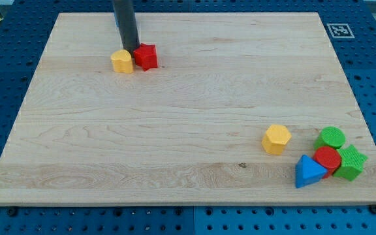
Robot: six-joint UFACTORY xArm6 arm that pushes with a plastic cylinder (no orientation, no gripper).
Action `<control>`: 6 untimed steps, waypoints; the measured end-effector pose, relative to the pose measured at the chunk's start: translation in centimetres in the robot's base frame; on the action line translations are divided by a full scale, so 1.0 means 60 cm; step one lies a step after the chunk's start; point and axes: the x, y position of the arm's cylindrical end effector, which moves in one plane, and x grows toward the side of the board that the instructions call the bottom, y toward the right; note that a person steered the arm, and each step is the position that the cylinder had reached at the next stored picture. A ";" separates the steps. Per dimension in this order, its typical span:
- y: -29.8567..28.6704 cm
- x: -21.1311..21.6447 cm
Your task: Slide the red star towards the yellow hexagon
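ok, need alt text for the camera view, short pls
My tip sits just behind the touching red star and a small yellow block near the top left of the wooden board. The yellow hexagon lies far off at lower right, beside a blue triangle, red cylinder and two green blocks.

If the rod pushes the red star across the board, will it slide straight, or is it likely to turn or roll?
The red star sits flat and low, so it should slide, not roll. Its points may make it rotate if my tip presses off-centre. The wooden board looks smooth, so it probably moves easily.
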 end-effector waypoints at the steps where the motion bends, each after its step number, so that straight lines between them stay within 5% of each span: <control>1: 0.036 0.019; 6: 0.302 0.172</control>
